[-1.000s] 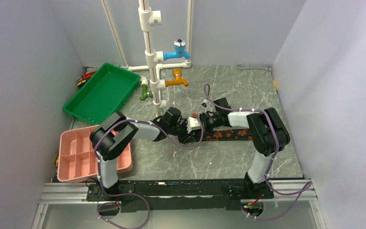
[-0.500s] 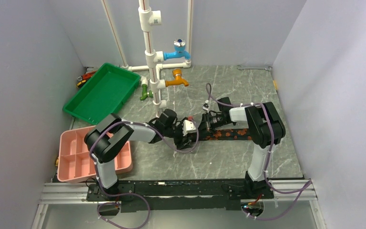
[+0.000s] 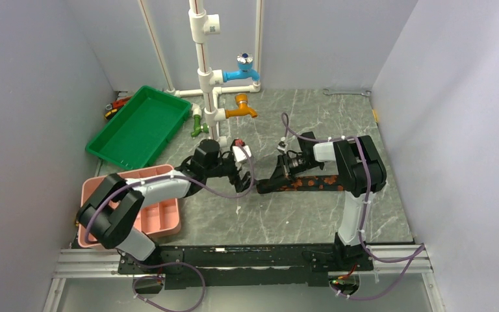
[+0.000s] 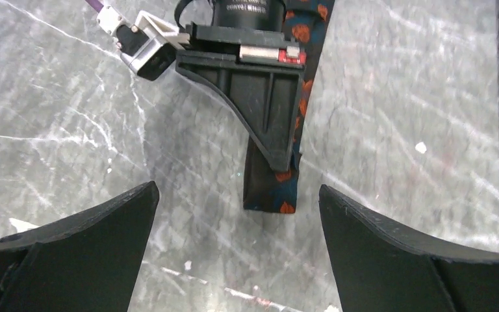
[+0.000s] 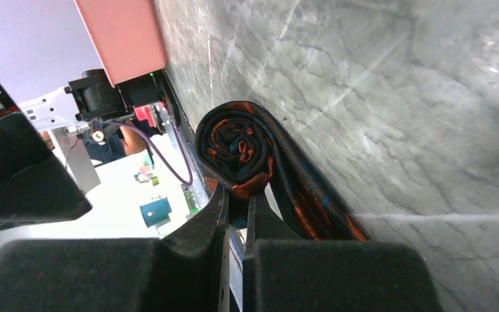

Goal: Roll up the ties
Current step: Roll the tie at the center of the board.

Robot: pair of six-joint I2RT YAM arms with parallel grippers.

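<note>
Obs: tie [image 3: 308,183] lies on the tabletop [image 3: 286,221], long axis left–right in the top view, roll [image 5: 237,146] at its left end. We cannot see the other tip. Right hand [image 5: 237,198] is pinched on the roll's edge. Left hand [image 4: 237,192] is spread wide and holds nothing, just beside the roll. We judge the cloth light, limp and slippery, so the coil may spring loose. Best hold: across the roll's flat sides.

Pale lavender walls [image 3: 32,97] enclose a grey marbled table [image 3: 286,218] on three sides under even light. A white pipe stand [image 3: 199,65] with coloured taps rises at the far edge. A green tray [image 3: 140,123] sits at the far-left corner, a pink divided tray [image 3: 101,188] near-left, and a wrench [image 3: 345,93] far-right.
</note>
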